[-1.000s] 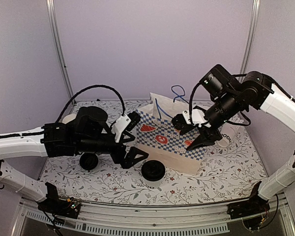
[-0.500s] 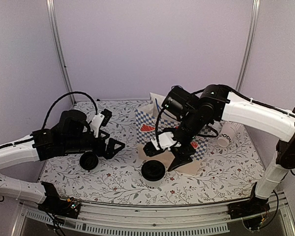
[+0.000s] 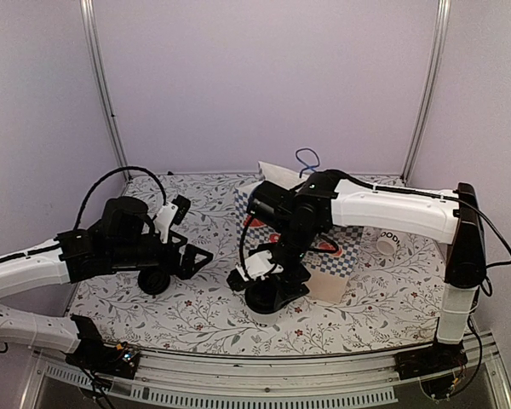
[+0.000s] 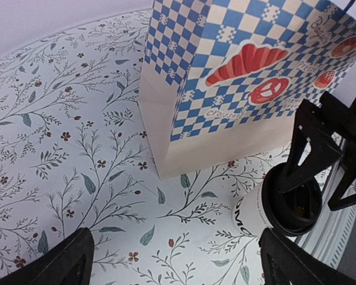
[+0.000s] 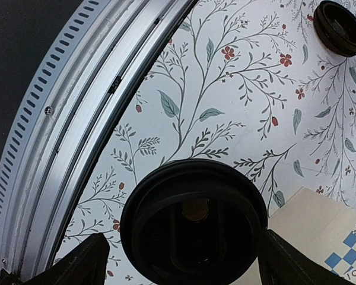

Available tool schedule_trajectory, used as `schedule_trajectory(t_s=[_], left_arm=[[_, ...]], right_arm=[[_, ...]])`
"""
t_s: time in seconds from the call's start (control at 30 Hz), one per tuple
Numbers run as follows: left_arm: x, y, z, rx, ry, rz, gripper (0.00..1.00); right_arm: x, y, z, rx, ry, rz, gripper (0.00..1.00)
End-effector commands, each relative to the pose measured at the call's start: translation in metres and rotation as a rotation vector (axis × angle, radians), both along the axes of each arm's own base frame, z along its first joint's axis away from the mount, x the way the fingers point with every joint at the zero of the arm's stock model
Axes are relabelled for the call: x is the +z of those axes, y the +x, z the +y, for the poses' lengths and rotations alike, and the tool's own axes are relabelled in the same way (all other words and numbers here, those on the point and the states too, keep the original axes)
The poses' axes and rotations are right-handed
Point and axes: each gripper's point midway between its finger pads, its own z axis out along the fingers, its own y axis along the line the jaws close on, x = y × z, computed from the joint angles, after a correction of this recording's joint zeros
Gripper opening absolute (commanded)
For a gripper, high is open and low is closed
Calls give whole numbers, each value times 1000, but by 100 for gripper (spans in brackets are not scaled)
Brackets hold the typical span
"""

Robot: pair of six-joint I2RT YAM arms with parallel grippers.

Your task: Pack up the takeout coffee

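Observation:
The takeout coffee (image 3: 266, 298), a small white paper cup with a round black lid, stands upright near the table's front, just in front of the checkered paper bag (image 3: 345, 247). My right gripper (image 3: 269, 288) hangs directly over it, open, one finger on each side of the lid. In the right wrist view the lid (image 5: 193, 228) fills the gap between the fingers of the right gripper (image 5: 193, 264). My left gripper (image 3: 198, 256) is open and empty, left of the cup. The left wrist view shows the left gripper (image 4: 178, 264), the cup (image 4: 254, 217) and the bag (image 4: 237, 71).
A second round black lid (image 3: 153, 279) lies under the left arm and shows in the right wrist view (image 5: 341, 18). A white cup with black lettering (image 3: 387, 242) lies on its side at the right. The metal front rail (image 5: 77, 119) is close to the coffee.
My right arm swung from the bag's right end down and left to stand over the coffee cup. My left arm drew back to the left, away from the bag.

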Motion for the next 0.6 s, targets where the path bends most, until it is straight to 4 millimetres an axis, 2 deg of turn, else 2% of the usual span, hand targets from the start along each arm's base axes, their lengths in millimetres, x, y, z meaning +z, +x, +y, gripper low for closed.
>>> schedule_trajectory(t_s=[0.0,0.17,0.47,0.57], left_arm=[[3,1,1,-9,-35,-11,100],[3,0,3,-9,-42,-13,100],[0,0,3,-11,-47,-6,100],[1,2,2,-11,-49,-5,100]], right_arm=[[3,4,12,21,28,-21,90],[-6,7,13,9,12,-25,88],[-13,10,12,-3,-11,-39,76],[-16,9,10,-3,-28,-53,75]])
